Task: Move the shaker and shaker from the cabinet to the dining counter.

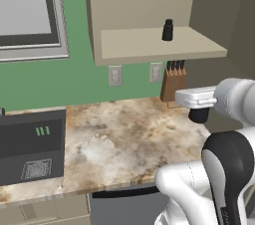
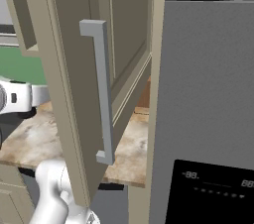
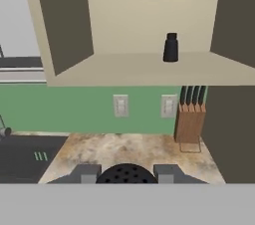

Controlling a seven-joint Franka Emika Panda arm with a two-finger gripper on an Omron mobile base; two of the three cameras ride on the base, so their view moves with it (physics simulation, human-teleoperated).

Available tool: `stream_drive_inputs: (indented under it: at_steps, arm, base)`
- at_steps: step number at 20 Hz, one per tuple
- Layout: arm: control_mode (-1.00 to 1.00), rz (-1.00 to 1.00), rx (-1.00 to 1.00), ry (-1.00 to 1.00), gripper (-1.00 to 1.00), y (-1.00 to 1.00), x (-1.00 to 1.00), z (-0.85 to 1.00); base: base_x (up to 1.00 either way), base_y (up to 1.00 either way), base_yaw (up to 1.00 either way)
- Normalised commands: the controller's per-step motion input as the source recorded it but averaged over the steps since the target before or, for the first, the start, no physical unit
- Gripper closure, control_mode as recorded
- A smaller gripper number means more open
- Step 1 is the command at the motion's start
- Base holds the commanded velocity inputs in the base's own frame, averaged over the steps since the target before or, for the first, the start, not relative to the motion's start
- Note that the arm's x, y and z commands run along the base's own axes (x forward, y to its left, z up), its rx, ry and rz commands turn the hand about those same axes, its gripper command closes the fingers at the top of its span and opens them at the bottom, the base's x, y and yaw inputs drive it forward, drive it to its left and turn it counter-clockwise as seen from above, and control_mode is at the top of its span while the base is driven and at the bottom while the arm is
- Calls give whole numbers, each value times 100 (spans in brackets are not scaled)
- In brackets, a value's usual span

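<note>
You are looking into the open cabinet (image 3: 149,69), where one shaker (image 3: 171,48) is standing upright on the beige shelf, toward its right side and back from the front edge. From the left base camera that same shaker (image 1: 168,30) is sitting above the knife block (image 1: 174,83), which is resting on the marbled worktop (image 1: 119,139) against the green wall. Your gripper (image 3: 126,173) is hanging level in front of the cabinet, below the shelf, and its jaws are pinching a second shaker (image 3: 126,173), whose round black dotted top is showing between the two fingertips. From the right, the cabinet door (image 2: 74,84) is standing swung open with its long handle (image 2: 101,91) facing you.
</note>
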Motion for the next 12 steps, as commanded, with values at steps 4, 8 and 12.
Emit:
stream_drive_inputs:
  at_steps: [4, 8, 12]
  arm:
    - [-100, 0, 0, 0, 100, -3, -25, -13]
    - [100, 0, 0, 0, 100, 0, -10, -1]
    - [100, 0, 0, 0, 100, 0, 0, 0]
  base:
    - [0, 0, 0]
    - [-37, 0, 0]
    - [-51, 0, 0]
